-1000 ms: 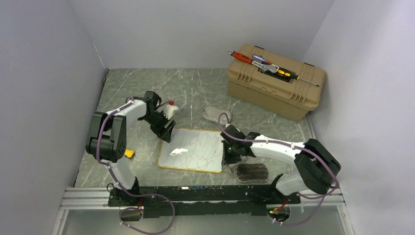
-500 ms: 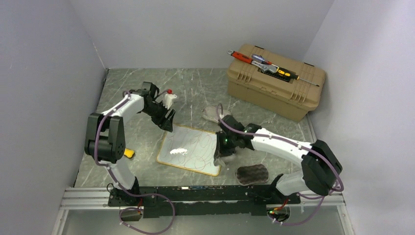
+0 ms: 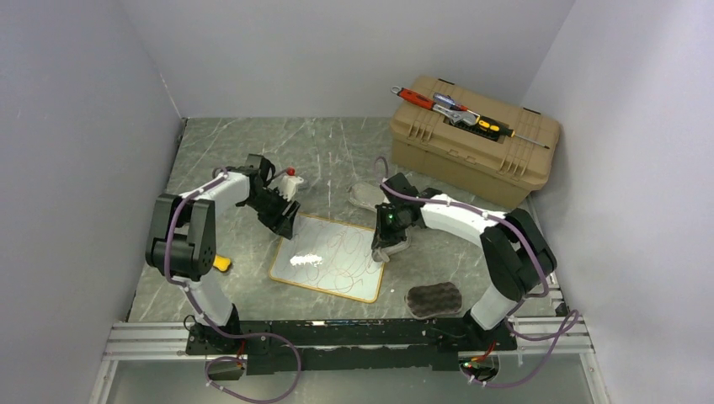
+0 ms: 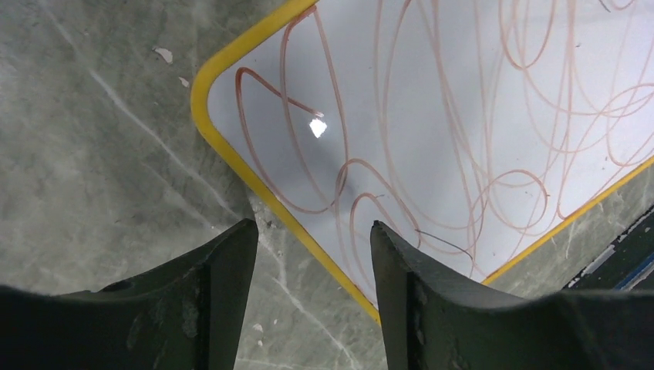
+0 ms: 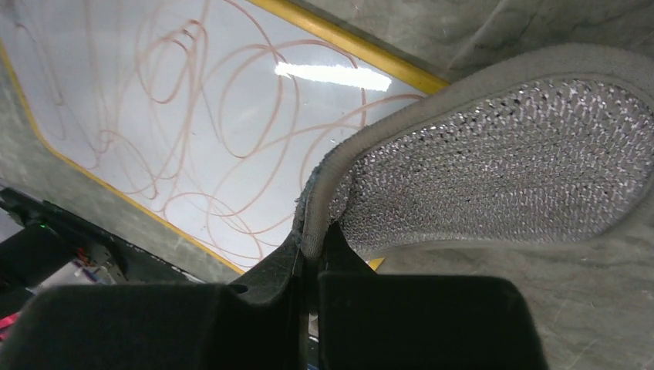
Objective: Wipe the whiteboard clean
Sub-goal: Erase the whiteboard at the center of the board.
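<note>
**Fig.** Whiteboard point(image 3: 330, 257) lies flat on the marbled grey table point(image 3: 219, 151), roughly midway betw. the two arms and a little askew. Its yellow frame shows all round. The face is covered w/ looping reddish-brown scribble, and no wiped patch shows in any view.

**(a) Right gripper** point(image 5: 310, 248): jaws pinched tight on the folded edge of a grey mesh pad point(image 5: 501, 146). The pad hangs at the board's right far edge. It overlaps the yellow frame, but most of it is over bare table. Whether it presses on the surface cannot be told.

**(b) Left gripper** point(image 4: 312, 227): jaws stand apart at the board's left far edge, w/ the frame passing betw. them in the wrist view. Nothing is held.

**(c) Surroundings:** a dark wavy sponge point(image 3: 434, 297) lies just off the board's near right corner. The small white piece w/ red tip is part of the left arm. A tan toolbox point(image 3: 471, 143), w/ hand tools on its lid, sits well apart at far right.

**Step in hand (est.):** positioning for the first wipe, w/ no erasing done yet.

**Next move calls for:**
- Bring the pad fully onto the white face and lay it flat w/ downward pressure.
- Sweep across the scribble in overlapping passes.
- Have the left jaws brace or pin the frame, since the glossy board will prob. slide on the stone top if it is not held.
</note>
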